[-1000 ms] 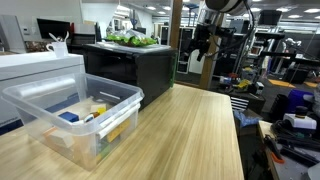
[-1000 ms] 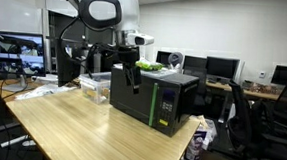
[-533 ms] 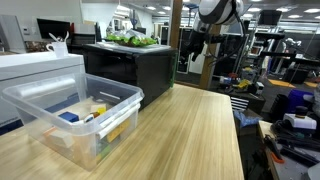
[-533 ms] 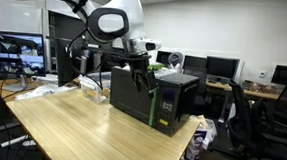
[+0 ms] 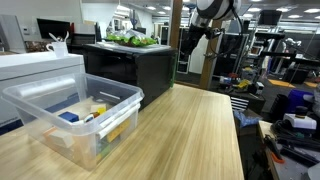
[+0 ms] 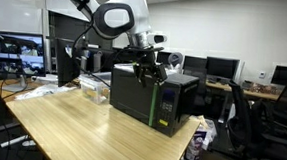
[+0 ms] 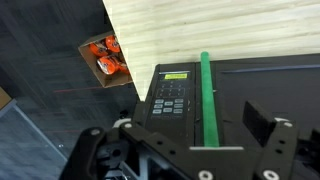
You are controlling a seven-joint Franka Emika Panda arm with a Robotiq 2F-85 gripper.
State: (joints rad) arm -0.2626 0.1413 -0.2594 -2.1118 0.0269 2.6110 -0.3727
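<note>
A black microwave [image 6: 154, 99] with a green stripe down its front stands on the wooden table [image 6: 71, 121]. It also shows in another exterior view [image 5: 130, 68], with green leafy items [image 5: 132, 40] on top. My gripper [image 6: 150, 70] hangs open just above the microwave's top front edge, holding nothing. In the wrist view the gripper [image 7: 205, 130] looks down on the keypad [image 7: 172, 95] and the green stripe [image 7: 207, 90]; one dark finger [image 7: 262, 120] shows at the right. From the far side the gripper [image 5: 194, 44] is small and in front of the wooden post.
A clear plastic bin [image 5: 30, 110] with small items sits on the table next to a white appliance [image 5: 40, 65]. On the floor by the table lies a box with orange things [image 7: 105, 58]. Office chairs [image 6: 243, 116] and monitors [image 6: 219, 67] stand beyond.
The arm has shifted a little sideways and turned somewhat above the microwave's top front edge. The jaws stayed open.
</note>
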